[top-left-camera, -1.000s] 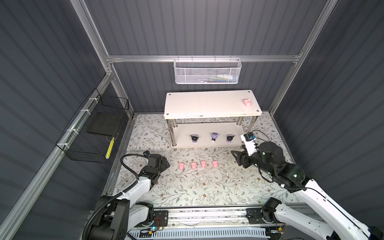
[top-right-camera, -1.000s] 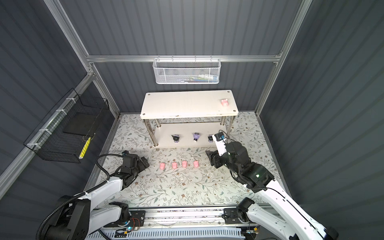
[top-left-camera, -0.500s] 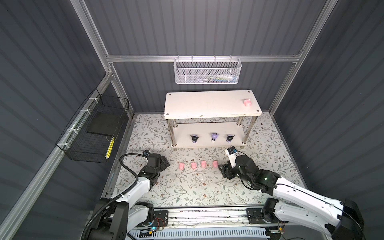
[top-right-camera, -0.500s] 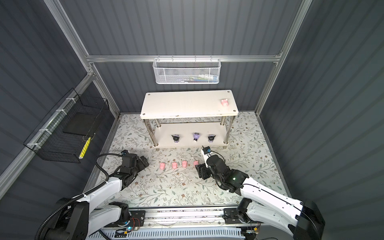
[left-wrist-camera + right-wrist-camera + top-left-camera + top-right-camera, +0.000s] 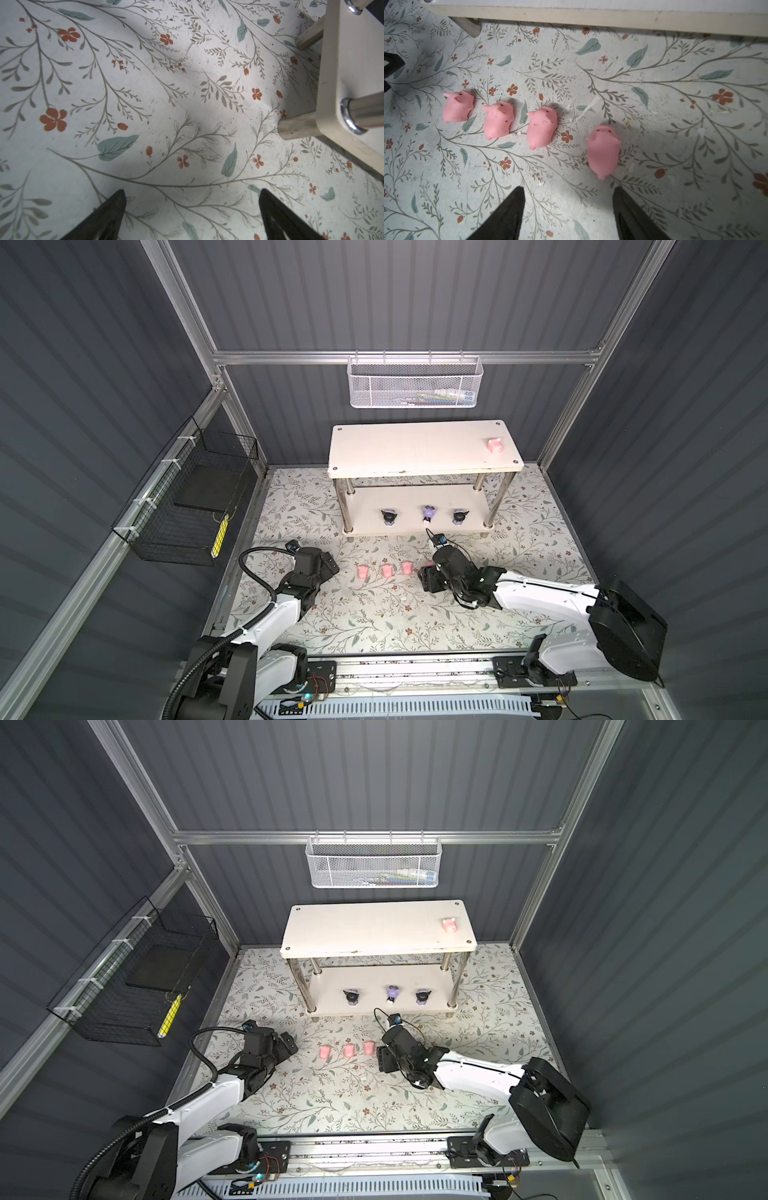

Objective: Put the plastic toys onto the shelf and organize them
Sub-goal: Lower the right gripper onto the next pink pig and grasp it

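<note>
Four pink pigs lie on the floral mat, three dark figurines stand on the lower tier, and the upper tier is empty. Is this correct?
Only the last part is wrong: the upper tier holds one pink pig near its right end, as both top views show. The four pigs on the mat and three dark figurines on the lower tier are right.

Four pink pigs (image 5: 540, 126) lie in a row on the floral mat (image 5: 675, 124), empty jaws parted nearby.
</note>
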Robot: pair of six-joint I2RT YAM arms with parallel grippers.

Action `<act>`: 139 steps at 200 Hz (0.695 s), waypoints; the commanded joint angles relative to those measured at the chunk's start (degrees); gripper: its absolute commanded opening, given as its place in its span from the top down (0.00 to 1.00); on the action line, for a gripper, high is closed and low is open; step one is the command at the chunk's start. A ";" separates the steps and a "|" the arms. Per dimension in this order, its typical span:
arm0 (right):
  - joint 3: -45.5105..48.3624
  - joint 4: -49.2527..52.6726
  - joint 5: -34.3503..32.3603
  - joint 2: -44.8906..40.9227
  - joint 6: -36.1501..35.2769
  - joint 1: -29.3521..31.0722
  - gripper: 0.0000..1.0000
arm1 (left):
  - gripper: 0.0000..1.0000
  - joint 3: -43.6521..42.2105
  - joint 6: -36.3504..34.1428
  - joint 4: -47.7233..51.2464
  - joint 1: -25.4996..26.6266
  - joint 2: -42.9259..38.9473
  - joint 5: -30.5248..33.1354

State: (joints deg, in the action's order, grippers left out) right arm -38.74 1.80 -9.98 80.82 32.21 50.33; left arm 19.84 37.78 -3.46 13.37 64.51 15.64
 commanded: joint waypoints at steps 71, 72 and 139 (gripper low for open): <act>-4.85 1.54 -5.48 7.09 3.36 -1.34 0.31 | 0.00 0.29 -0.75 0.74 0.08 0.65 1.24; -4.89 1.63 -5.57 7.12 3.42 -1.40 0.31 | 0.00 0.29 -0.72 0.74 0.08 0.68 1.28; -7.33 4.33 -2.37 10.20 3.27 -3.66 0.36 | 0.00 0.64 -0.75 0.12 0.08 2.01 0.98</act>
State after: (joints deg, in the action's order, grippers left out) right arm -44.64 4.10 -13.32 89.91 35.42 46.98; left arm 19.84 37.76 -3.53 13.37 65.73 15.86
